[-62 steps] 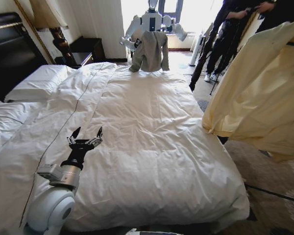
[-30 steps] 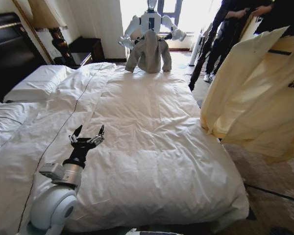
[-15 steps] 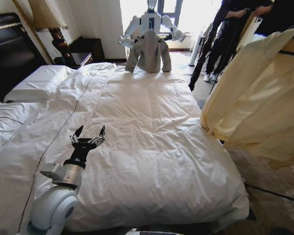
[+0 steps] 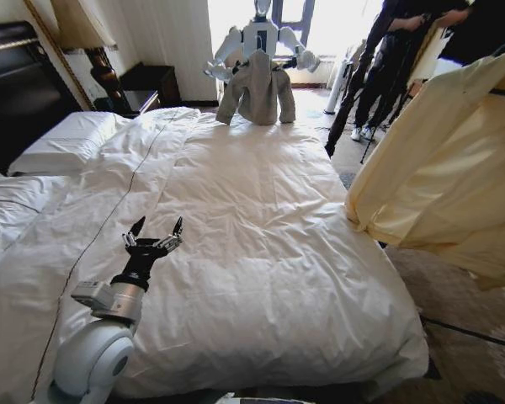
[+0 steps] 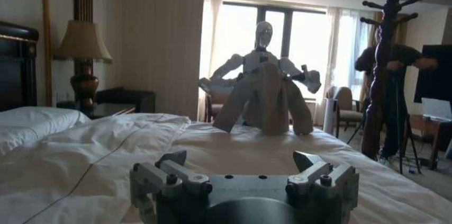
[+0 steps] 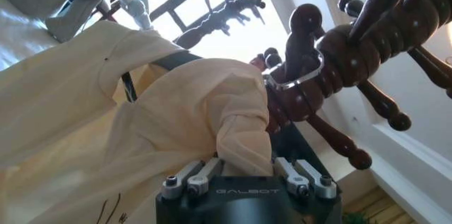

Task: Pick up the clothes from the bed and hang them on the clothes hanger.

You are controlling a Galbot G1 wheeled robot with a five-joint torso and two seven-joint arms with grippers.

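The right gripper [image 6: 244, 179] is clamped on a bunched fold of the thin pale-yellow long-sleeved garment [image 6: 106, 123], which rises between its fingers and drapes away below it. The garment is off the wide bed with the white quilted duvet [image 4: 252, 244]; in the head view it hangs in the air beside the bed's right edge [image 4: 454, 185]. The high grip lets the fabric fall free of the duvet and brings the collar region up to hook level.

Just beyond the gripped fold stands the dark turned-wood coat stand [image 6: 318, 75], with its pegs radiating above the gripper. A thin black clothes hanger [image 6: 173, 60] shows as a dark band at the garment's shoulder, close above the gripper; whether it is already seated on a peg cannot be determined.

The left gripper [image 4: 151, 240] hovers low over the duvet with its fingers spread and nothing between them. It is well apart from the garment, which keeps it out of the hanging work.
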